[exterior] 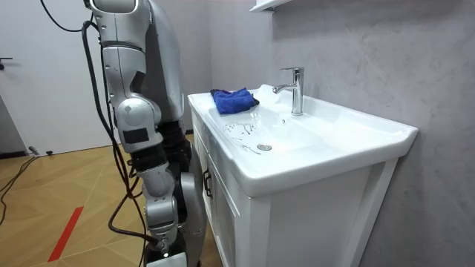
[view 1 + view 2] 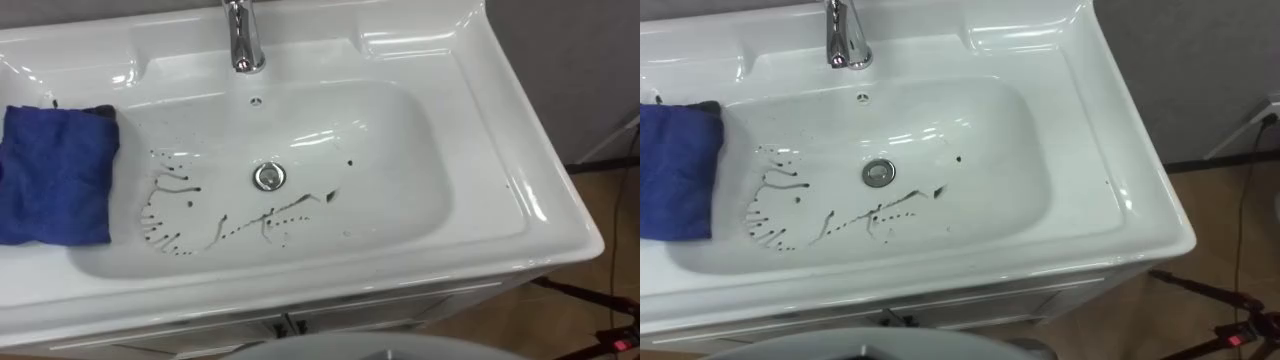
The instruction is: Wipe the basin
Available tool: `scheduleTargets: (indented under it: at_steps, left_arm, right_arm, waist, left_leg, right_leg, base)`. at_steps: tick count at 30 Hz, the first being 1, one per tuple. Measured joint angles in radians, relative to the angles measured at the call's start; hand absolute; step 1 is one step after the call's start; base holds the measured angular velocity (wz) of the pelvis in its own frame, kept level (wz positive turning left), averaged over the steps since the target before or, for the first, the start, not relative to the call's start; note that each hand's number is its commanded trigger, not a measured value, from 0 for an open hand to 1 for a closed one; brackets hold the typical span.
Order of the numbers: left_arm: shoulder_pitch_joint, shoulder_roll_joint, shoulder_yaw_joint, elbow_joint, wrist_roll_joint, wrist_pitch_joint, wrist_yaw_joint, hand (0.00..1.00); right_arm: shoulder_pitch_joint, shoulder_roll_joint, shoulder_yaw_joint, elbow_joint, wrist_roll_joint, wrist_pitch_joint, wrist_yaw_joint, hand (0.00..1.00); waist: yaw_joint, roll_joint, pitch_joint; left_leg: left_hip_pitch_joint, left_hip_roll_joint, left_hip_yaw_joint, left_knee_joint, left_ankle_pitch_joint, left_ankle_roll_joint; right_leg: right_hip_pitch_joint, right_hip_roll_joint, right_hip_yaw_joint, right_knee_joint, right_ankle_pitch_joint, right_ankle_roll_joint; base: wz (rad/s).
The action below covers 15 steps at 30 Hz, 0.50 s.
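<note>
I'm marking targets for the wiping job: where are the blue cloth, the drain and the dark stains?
blue cloth (image 2: pixel 55 175): left eye view, middle of its top face.
drain (image 2: pixel 268 177): left eye view, centre of its metal ring.
dark stains (image 2: pixel 185 188): left eye view, on a streak in the left cluster.

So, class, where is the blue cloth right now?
In the left eye view the blue cloth lies on the robot's left, on the left ledge of the basin, beside the dark marks and left of the tap.

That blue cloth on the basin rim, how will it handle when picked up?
The blue cloth looks soft and folded, so it will likely flop and unfold. Probably light, and apt to slide on the glossy basin.
</note>
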Motion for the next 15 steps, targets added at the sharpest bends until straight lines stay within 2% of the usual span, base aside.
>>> scheduleTargets:
  at_steps: [5,9,15]
  left_arm:
    - [-0.001,-0.001,-0.001,0.001,-0.006,-0.001,0.008,0.0]
    - [-0.017,-0.001,-0.001,0.03,-0.082,-0.007,0.025,0.0]
    - [-0.021,-0.001,0.0,0.039,-0.118,-0.009,0.035,0.0]
  right_arm:
    - [0.0,0.0,0.001,0.008,0.003,-0.001,-0.002,0.0]
    - [0.001,0.0,0.0,0.001,0.003,-0.001,-0.005,0.0]
    - [-0.002,-0.001,0.0,0.0,0.003,-0.006,-0.018,0.0]
  waist:
    - [-0.001,0.001,0.0]
    - [-0.002,0.008,-0.0005]
    - [-0.002,0.018,0.0]
  left_leg:
    - [0.003,0.0,0.0,0.0,0.001,0.0]
    - [0.003,0.0,0.0,-0.001,0.001,0.0]
    - [0.003,0.0,0.0,-0.002,0.001,0.0]
  right_leg:
    - [0.0,0.0,0.001,0.001,0.0,0.0]
    - [0.0,0.0,0.003,0.0,0.0,-0.001]
    - [0.0,0.0,0.003,0.001,0.0,-0.001]
  base:
    - [0.0]
    - [0.0]
    - [0.0]
